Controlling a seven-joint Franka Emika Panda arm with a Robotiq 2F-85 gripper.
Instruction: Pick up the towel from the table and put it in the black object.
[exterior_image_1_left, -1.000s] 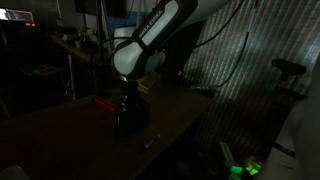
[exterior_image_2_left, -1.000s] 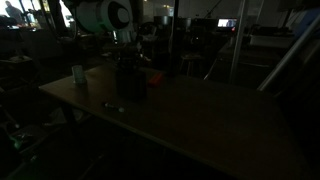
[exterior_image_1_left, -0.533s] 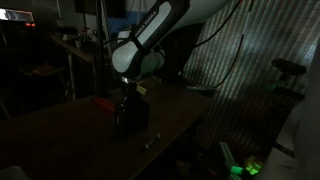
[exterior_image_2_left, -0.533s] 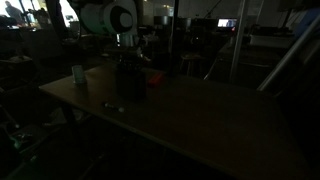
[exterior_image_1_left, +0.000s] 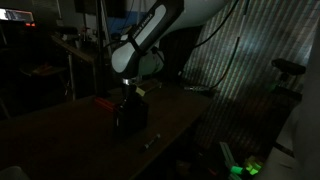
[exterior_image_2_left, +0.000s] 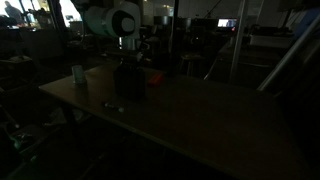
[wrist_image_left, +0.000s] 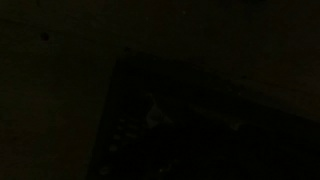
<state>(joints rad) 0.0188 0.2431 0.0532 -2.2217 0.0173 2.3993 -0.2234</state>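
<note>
The scene is very dark. A black box-like object (exterior_image_1_left: 131, 113) stands on the table in both exterior views (exterior_image_2_left: 129, 80). My gripper (exterior_image_1_left: 128, 92) is down at its opening (exterior_image_2_left: 124, 58); the fingers are lost in shadow, so I cannot tell their state. The towel does not show in any view. The wrist view is nearly black; only the faint outline of a dark angular shape (wrist_image_left: 190, 120) shows below the camera.
A red flat item (exterior_image_1_left: 104, 101) lies on the table beside the black object, also showing in an exterior view (exterior_image_2_left: 153, 78). A pale cup (exterior_image_2_left: 78, 74) stands near the table's far corner. A small light item (exterior_image_2_left: 113, 106) lies near the table edge.
The arm has shifted slightly, the wrist sinking a little toward the black object. Nothing else has moved.
</note>
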